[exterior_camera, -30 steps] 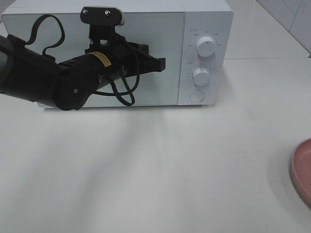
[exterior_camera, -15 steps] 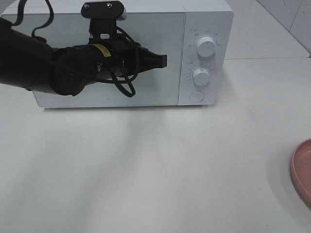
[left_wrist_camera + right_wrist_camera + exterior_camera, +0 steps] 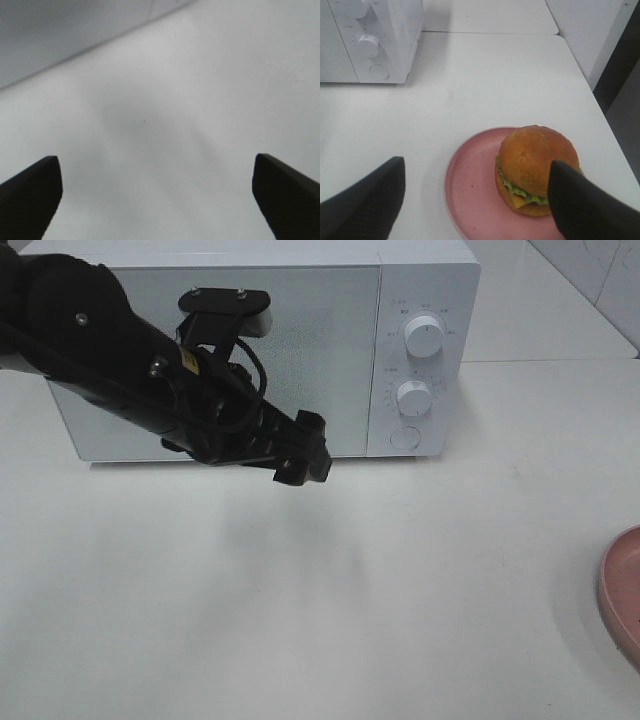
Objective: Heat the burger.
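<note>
The burger [image 3: 536, 165], with a glossy brown bun, green lettuce and yellow cheese, sits on a round pink plate [image 3: 470, 200] in the right wrist view. My right gripper [image 3: 475, 212] hovers open above the plate, and one dark finger [image 3: 582, 210] overlaps the burger's side. The white microwave [image 3: 340, 300] stands at the back with its door shut. My left gripper [image 3: 312, 450] hangs low in front of the door's lower edge. In the left wrist view that gripper [image 3: 160, 197] is open and empty over bare table.
Two knobs [image 3: 423, 335] and a round button [image 3: 403, 437] are on the microwave's right panel. Only the plate's rim [image 3: 622, 590] shows at the right edge of the high view. The white table [image 3: 350, 590] ends at a drop on its right side.
My left arm has swung down from the middle of the microwave door to its lower edge. Its gripper, shut before, now stands open. The plate has not moved.
</note>
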Controlling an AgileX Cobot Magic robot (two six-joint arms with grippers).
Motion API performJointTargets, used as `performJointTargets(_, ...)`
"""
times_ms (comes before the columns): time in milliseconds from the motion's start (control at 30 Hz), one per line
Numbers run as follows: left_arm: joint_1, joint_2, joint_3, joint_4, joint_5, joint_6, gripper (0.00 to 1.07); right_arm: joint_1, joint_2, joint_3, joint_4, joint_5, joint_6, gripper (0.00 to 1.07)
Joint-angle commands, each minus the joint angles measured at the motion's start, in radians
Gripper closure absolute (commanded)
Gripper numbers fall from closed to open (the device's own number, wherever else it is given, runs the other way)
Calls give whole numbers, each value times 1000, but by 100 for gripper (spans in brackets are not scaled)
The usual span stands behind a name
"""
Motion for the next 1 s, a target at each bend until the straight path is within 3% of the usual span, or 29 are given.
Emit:
performJointTargets(33, -3, -59, 4, 10, 197, 2, 7, -7, -24, 2, 3, -13, -10, 33)
performJointTargets(267, 5, -133, 4, 20, 404, -2, 8, -7, -24, 2, 3, -13, -10, 33)
performJointTargets(300, 26, -155, 4, 20, 448, -36, 8, -7, -24, 2, 3, -13, -10, 33)
performJointTargets(367, 40, -164, 4, 22, 467, -48, 8, -7, -24, 2, 3, -13, -10, 33)
performJointTargets(500, 169, -180, 4, 41, 598, -56, 8, -7, -24, 2, 3, -13, -10, 33)
performJointTargets(533, 169, -180, 4, 41, 598, -56, 8, -7, -24, 2, 3, -13, -10, 33)
performJointTargets(600, 280, -194, 4, 91, 694, -56, 8, -7, -24, 2, 3, -13, -10, 33)
performJointTargets(733, 329, -206, 4, 106, 729, -56, 8, -7, -24, 2, 3, -13, -10, 33)
performJointTargets(767, 379, -224, 8, 110, 759, -56, 8, -7, -24, 2, 3, -13, -10, 33)
performJointTargets(800, 427, -249, 33, 111, 767, -56, 8, -7, -24, 2, 3, -13, -10, 33)
performJointTargets(933, 492, -309, 97, 118, 757, -56, 9, -7, -24, 2, 3, -13, -10, 33)
performJointTargets(1000, 554, -373, 177, 120, 756, -56, 9, -7, -24, 2, 3, -13, -10, 33)
